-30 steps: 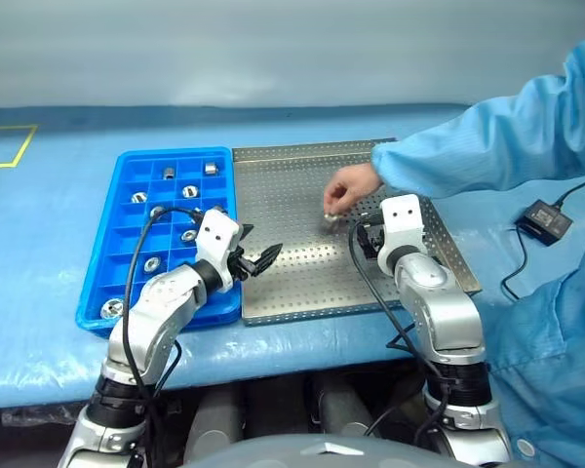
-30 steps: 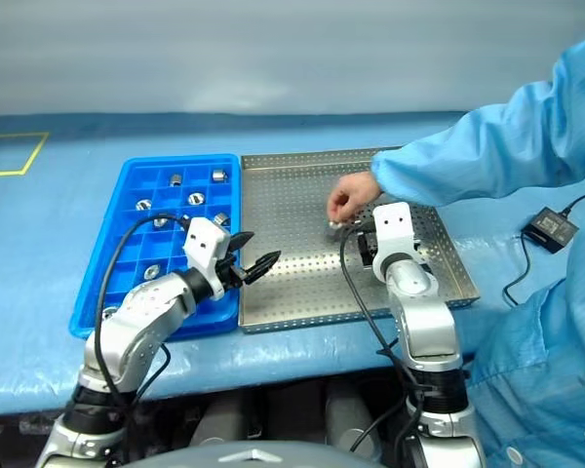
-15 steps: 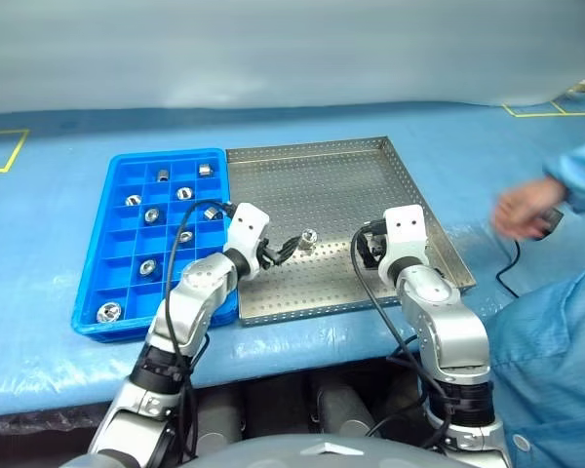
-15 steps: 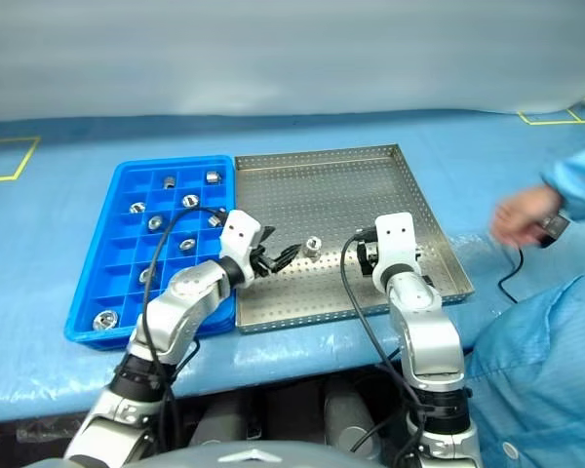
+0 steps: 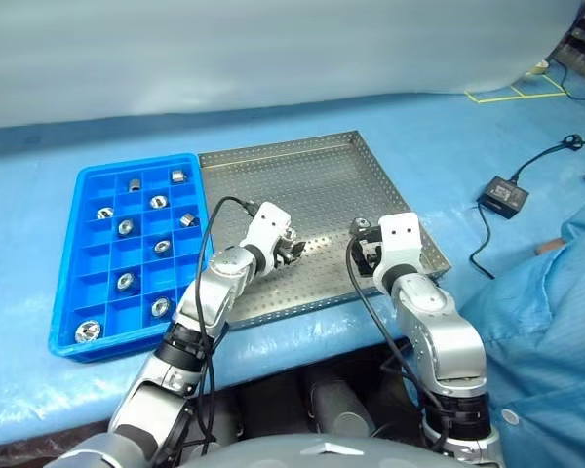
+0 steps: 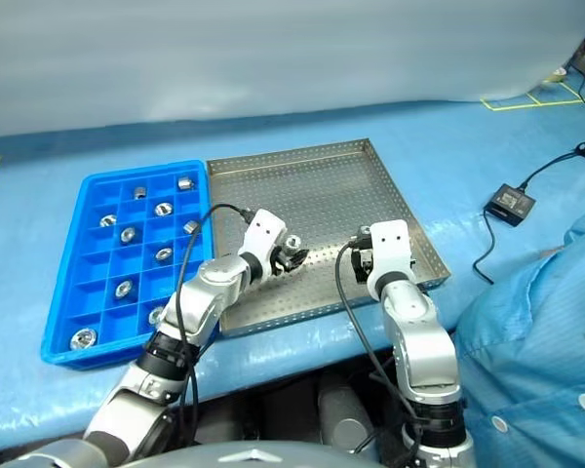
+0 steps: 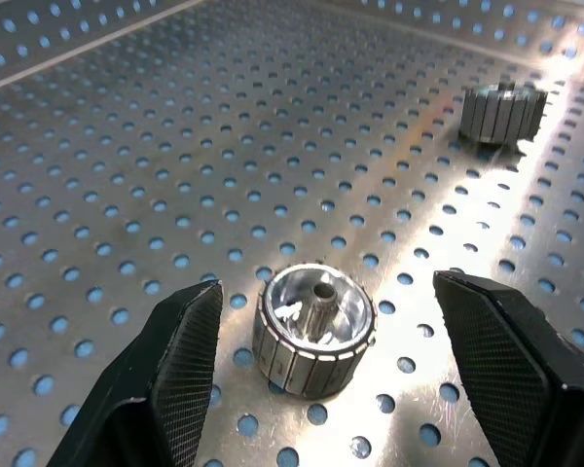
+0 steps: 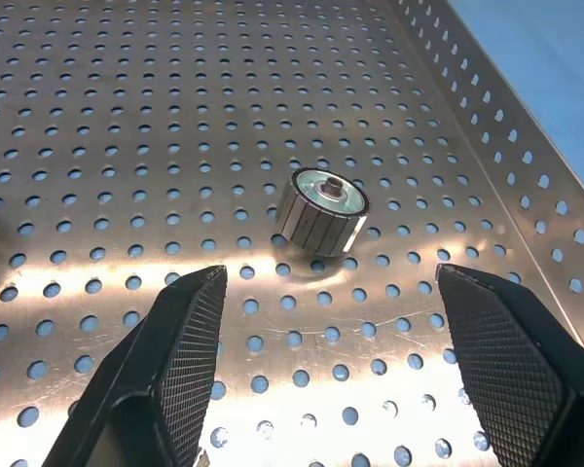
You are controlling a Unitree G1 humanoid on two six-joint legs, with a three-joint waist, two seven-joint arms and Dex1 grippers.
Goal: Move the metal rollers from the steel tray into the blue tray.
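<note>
Arms: silver-grey jointed shells, black elbow rings, a white boxy wrist block on each, black cable looping from forearm to wrist. Left gripper and right gripper: black jaws with cross-hatched pads. Person: light blue coverall.

12 rollers (2 on steel), 2 trays.

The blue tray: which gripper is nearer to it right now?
Left. The left gripper hangs over the steel tray, open around a roller, not far from the blue tray. The right gripper is open near the steel tray's right side.
</note>
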